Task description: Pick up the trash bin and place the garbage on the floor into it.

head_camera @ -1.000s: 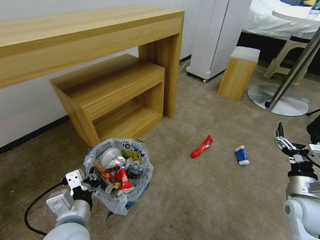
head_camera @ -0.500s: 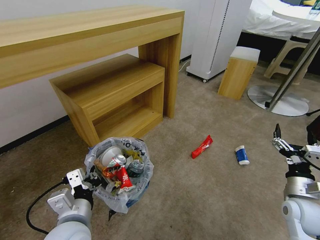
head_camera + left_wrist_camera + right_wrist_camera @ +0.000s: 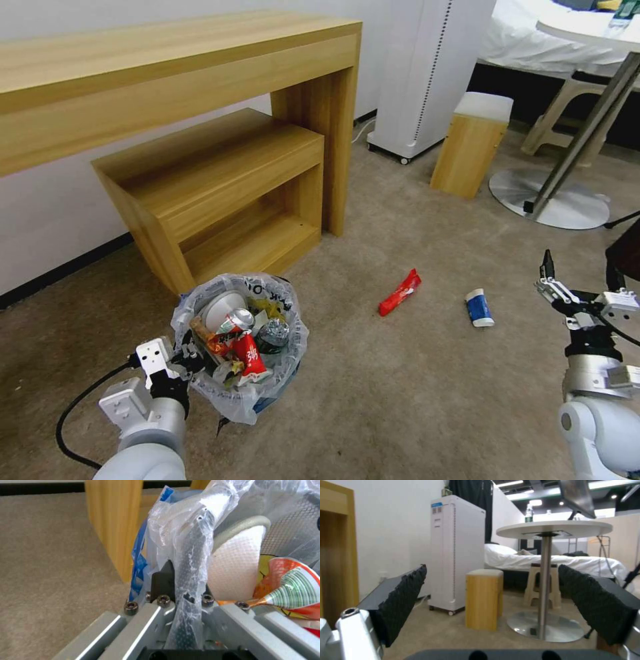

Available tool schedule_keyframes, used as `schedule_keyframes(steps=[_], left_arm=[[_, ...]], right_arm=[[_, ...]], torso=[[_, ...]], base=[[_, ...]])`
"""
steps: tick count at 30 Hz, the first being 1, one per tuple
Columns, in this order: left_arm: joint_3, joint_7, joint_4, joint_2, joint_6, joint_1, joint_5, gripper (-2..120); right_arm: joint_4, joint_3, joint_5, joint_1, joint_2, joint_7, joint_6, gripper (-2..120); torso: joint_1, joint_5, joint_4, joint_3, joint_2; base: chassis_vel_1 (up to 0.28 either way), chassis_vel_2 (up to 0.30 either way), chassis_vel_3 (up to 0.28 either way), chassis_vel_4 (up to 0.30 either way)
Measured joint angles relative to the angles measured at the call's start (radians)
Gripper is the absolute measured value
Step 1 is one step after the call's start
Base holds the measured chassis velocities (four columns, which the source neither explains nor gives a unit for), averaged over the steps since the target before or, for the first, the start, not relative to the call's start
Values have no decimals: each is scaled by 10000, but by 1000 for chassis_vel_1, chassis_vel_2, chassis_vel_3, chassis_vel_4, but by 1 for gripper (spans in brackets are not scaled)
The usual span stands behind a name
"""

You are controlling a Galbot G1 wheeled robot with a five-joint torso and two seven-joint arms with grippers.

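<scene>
On the beige carpet [image 3: 413, 400], your two loose pieces of litter lie in open ground: a red wrapper [image 3: 400, 293] at 4 o'clock from centre and a blue-and-white paper cup [image 3: 479, 309] just beside it at 3 o'clock, on its side. A wooden surface [image 3: 180, 53] with a lower shelf unit [image 3: 220, 180] stands behind the trash bin [image 3: 240, 337] at 11 o'clock; a white cabinet on castors [image 3: 430, 67], a small wooden stool [image 3: 470, 143] and a round pedestal base [image 3: 550, 197] sit at 1 o'clock. Black letters run along the bin's plastic liner, too crumpled to read; a red wrapper inside bears white characters. The bin is heaped with a can, a bottle and a white slipper. Your left hand [image 3: 183, 357] reaches up from 7 o'clock, clamped on the bin's lined rim [image 3: 193, 562]. Your right hand [image 3: 557, 293] hovers at 2 o'clock of the cup, well apart from it, its black ribbed pads [image 3: 403, 600] spread wide with nothing between.
</scene>
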Motion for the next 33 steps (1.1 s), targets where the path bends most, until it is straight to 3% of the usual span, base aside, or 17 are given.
schedule_keyframes(steps=[23,33], left_arm=[[12,-31,-59,-12,-82,70,-39,0],[2,-34,-113,-26,-129,165,-30,0]], right_arm=[[-58,13,-122,-35,35,-109,-29,100],[-104,-51,-124,-45,40,-110,35,100]], torso=[[0,0,-1,0,0],[0,0,-1,-1,0]], base=[[-21,-22,-19,-19],[-123,107,99,-115]])
